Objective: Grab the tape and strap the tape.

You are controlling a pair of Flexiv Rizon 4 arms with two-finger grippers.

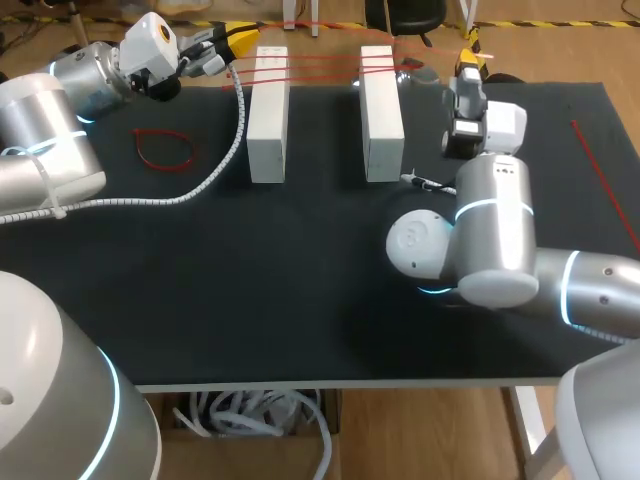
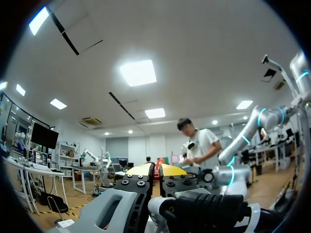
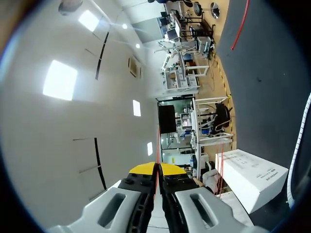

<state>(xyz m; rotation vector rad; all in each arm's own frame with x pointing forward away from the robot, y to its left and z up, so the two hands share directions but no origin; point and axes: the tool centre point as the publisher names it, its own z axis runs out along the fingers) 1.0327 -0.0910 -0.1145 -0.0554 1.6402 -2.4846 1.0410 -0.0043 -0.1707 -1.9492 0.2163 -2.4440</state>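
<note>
Right arm (image 1: pixel 490 235) bends over the near part of the black table (image 1: pixel 250 300). Loose red loop (image 1: pixel 165 148) lies flat at the left, red strip (image 1: pixel 603 180) at the right. Two white blocks (image 1: pixel 268 100) stand apart. Red tape (image 1: pixel 320 66) runs straight across both block tops. Left gripper (image 1: pixel 238 42) and right gripper (image 1: pixel 468 62), at the far edge, are each pinched tight on the tape.

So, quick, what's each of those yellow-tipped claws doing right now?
Left gripper: closed on the red tape.
Right gripper: closed on the same tape.
</note>
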